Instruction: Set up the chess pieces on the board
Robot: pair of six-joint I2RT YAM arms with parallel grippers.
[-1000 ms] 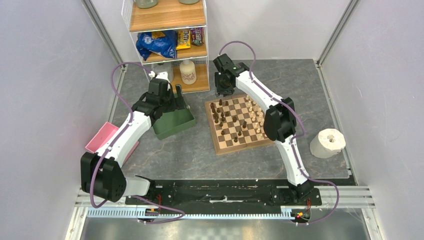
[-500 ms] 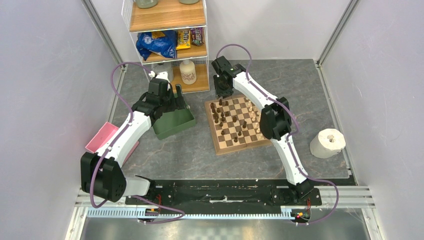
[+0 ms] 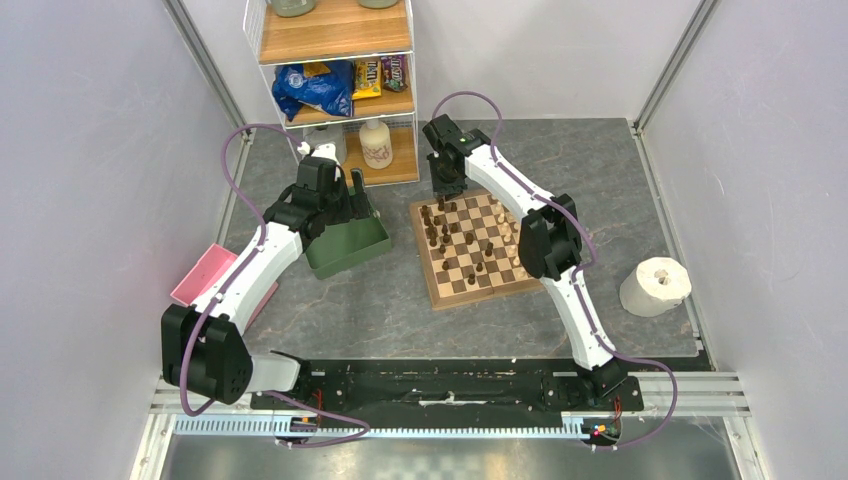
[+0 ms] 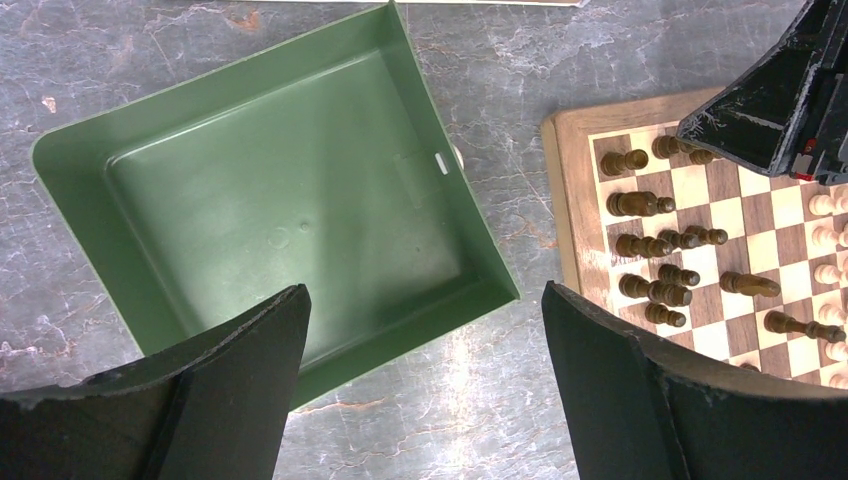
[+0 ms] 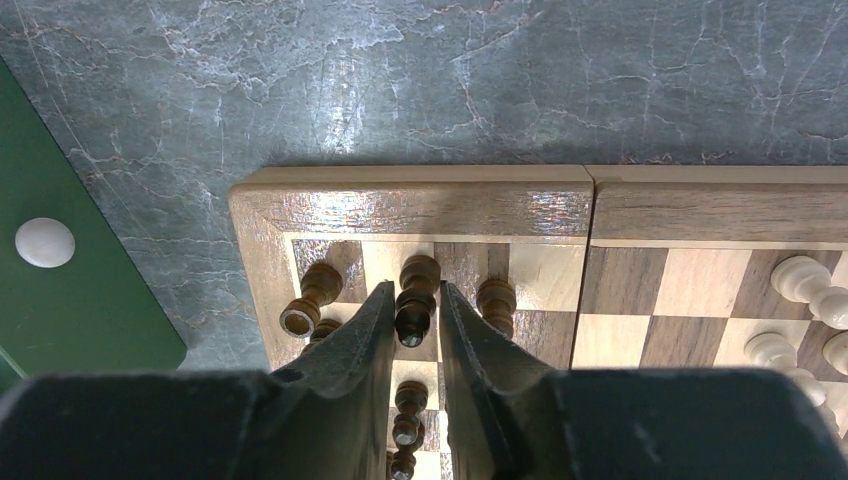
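Table (image 3: 400, 310): grey stone surface, it fills the middle of the top view.
Board (image 3: 484, 294): centre of the top view, a little turned, to the right of the green tray.
Green tray (image 4: 270, 200): left of the board, near it but not touching.
Left gripper (image 4: 430, 400): jaws wide apart, nothing between them, above the tray's upper part.
Right gripper (image 5: 412, 300): fingers narrow, on either side of one dark piece (image 5: 418, 285) at the board's upper left corner.
Dark pieces (image 3: 440, 225): left side of the board.
Cream pieces (image 3: 515, 235): right side of the board.

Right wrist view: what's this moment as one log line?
right gripper part open around dark piece, board corner row | left gripper open above green tray
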